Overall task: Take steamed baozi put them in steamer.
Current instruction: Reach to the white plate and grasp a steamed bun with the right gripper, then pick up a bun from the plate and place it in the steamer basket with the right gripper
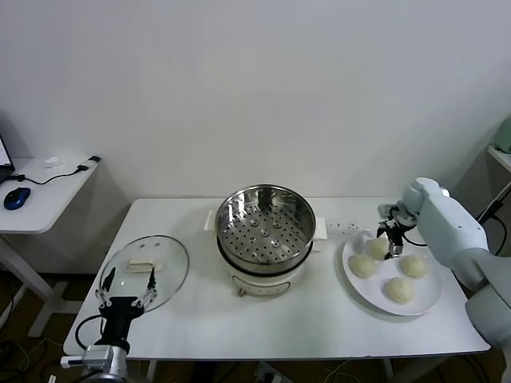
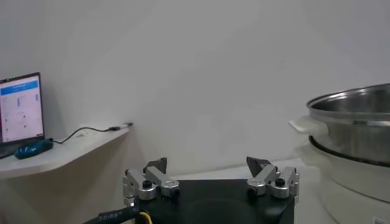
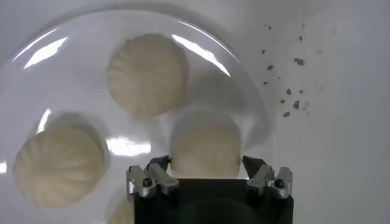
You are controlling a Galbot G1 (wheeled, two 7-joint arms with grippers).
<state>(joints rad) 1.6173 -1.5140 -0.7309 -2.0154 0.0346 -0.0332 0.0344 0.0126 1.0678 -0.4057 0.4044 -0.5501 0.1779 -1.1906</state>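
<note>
Four cream-white steamed baozi lie on a white plate at the right of the table. My right gripper is down over the farthest baozi. In the right wrist view that baozi sits between the fingers of the right gripper, which stand open close to its two sides. Three other baozi lie apart on the plate. The steamer, shiny steel with a bare perforated tray, stands at the table's middle. My left gripper waits open at the front left.
A round glass lid lies flat on the table left of the steamer, just past the left gripper. The steamer's rim shows in the left wrist view. A side desk with a blue mouse stands at the far left.
</note>
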